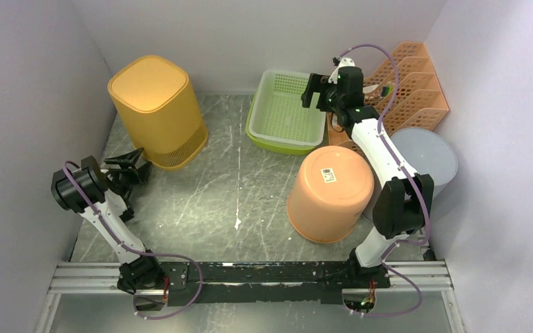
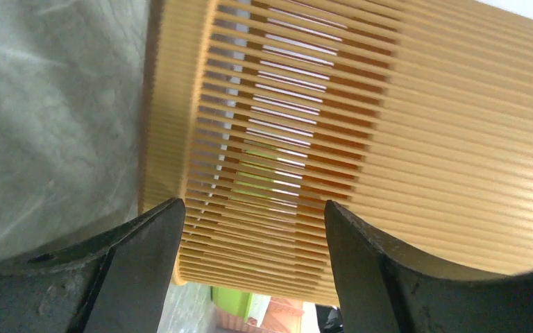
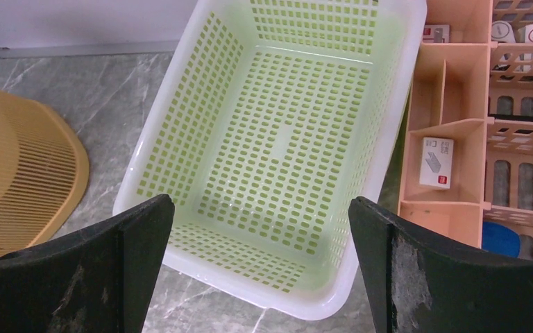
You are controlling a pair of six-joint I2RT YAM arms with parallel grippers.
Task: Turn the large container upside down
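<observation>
The large container (image 1: pixel 156 111) is a yellow bin with a slatted band. It stands at the back left with its closed base up and its slatted end on the table. My left gripper (image 1: pixel 139 163) is open just in front of its lower left side. In the left wrist view the slatted wall (image 2: pixel 388 139) fills the frame beyond my left gripper (image 2: pixel 253 229), and nothing sits between the fingers. My right gripper (image 1: pixel 311 90) hangs open over the green basket, holding nothing; the right wrist view shows it wide open (image 3: pixel 260 222).
A green perforated basket (image 1: pixel 284 111) (image 3: pixel 277 139) sits at the back centre. An orange bucket (image 1: pixel 330 194) rests mouth down at centre right, beside a grey bucket (image 1: pixel 430 156). An orange desk organizer (image 1: pixel 413 83) (image 3: pixel 458 139) stands in the back right corner. White walls enclose three sides.
</observation>
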